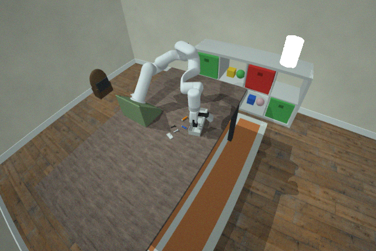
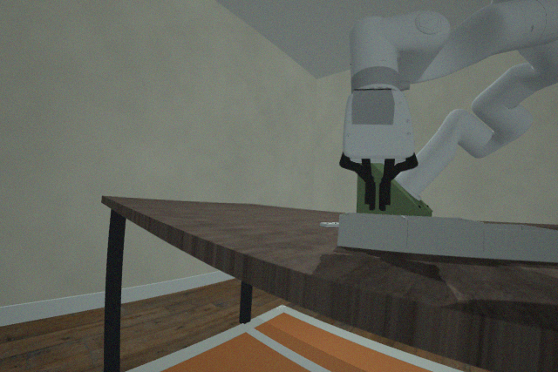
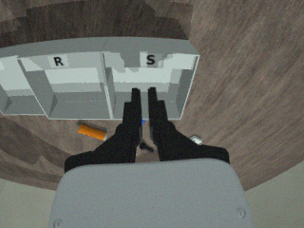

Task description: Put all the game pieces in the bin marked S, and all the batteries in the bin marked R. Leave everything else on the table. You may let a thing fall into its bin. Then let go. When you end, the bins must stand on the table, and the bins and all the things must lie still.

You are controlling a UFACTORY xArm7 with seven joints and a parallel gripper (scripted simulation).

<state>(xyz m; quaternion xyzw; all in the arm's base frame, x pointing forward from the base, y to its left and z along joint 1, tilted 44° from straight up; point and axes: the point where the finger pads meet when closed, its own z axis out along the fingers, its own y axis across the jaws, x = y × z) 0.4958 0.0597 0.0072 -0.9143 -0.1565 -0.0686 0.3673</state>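
Note:
My gripper (image 1: 194,124) (image 2: 377,207) (image 3: 144,99) points down over bin S, its fingers shut to a narrow gap with nothing between them. Bin S (image 3: 190,87) and bin R (image 3: 34,87) are joined compartments of a grey tray (image 1: 194,134) (image 2: 371,230). I see no piece in either, though the fingers hide part of S. An orange battery (image 1: 184,118) (image 3: 92,131) and a blue battery (image 1: 184,127) (image 3: 142,122) lie on the table beside the tray. A white domino (image 1: 169,136) (image 2: 329,225) lies flat farther off.
A dark screw (image 1: 173,126) (image 3: 146,146) and a pale bolt (image 1: 175,130) lie between the batteries and the domino. A third compartment adjoins R. The green arm base (image 1: 138,111) stands behind. The table edge runs beyond the tray, with a shelf past it.

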